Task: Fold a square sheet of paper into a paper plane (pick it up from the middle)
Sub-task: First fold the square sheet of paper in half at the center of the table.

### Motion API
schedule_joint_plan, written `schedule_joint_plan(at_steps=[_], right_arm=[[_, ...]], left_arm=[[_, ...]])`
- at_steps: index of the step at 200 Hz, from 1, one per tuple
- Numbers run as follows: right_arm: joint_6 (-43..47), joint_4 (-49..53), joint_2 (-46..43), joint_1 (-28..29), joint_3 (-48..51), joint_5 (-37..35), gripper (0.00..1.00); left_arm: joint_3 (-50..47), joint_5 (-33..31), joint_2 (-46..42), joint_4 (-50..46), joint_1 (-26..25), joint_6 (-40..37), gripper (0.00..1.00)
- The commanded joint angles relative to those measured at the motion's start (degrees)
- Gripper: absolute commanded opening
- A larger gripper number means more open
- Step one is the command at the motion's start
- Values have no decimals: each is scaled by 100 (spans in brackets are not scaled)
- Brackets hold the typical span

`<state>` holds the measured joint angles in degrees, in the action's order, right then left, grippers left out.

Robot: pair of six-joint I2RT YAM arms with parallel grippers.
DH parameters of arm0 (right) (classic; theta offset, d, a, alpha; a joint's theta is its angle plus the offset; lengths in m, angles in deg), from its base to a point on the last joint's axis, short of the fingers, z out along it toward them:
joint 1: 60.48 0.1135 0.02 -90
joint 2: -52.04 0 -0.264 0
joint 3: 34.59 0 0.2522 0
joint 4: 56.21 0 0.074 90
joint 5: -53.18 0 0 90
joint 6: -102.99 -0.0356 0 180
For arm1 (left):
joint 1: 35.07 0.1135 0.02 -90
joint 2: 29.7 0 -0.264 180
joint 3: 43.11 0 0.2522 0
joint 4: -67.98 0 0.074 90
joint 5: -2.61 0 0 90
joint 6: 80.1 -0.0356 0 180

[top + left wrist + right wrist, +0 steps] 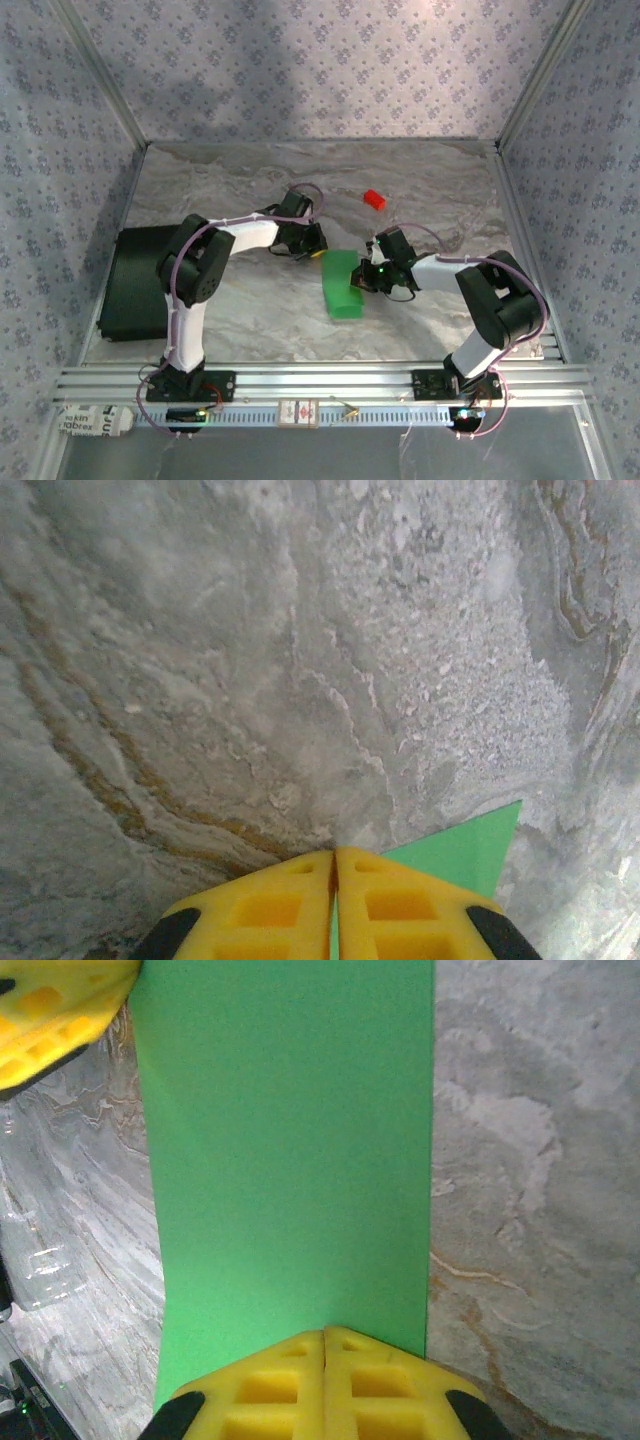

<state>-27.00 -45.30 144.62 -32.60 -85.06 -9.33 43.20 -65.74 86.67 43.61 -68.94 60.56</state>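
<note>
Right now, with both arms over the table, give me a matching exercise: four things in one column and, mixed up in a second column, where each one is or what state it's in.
Column one:
1. paper
2. small block
3. black pad
4. right gripper

Column two:
A. red, alone toward the far side of the table
B. shut on the paper's edge
C. lying flat at the table's left edge
D. green, in the middle of the table

Pairs: 1-D, 2-A, 3-C, 4-B.
</note>
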Motion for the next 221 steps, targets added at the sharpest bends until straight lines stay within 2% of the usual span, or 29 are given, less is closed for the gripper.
schedule_joint_plan(at_steps=[1, 52, 102, 140, 173, 221], right_arm=[[65, 867, 300, -38, 308, -525, 0], [-30, 820, 278, -40, 336, -621, 0], [-281, 733, 257, -24, 244, -835, 0], [-292, 749, 240, -7, 171, -835, 0], [-275, 761, 253, 9, 196, -826, 0], [-278, 748, 275, 32, 234, -824, 0]], left_arm=[[257, -541, 215, -363, 75, -23, 10], [395, -485, -54, -600, -58, -323, 12], [65, -596, -810, -678, -239, -520, 14], [-566, 218, -1350, -166, -446, -391, 14], [-1007, 1046, -1348, 276, -680, -138, 12], [-1561, 1333, -1114, 804, -781, 48, 11]])
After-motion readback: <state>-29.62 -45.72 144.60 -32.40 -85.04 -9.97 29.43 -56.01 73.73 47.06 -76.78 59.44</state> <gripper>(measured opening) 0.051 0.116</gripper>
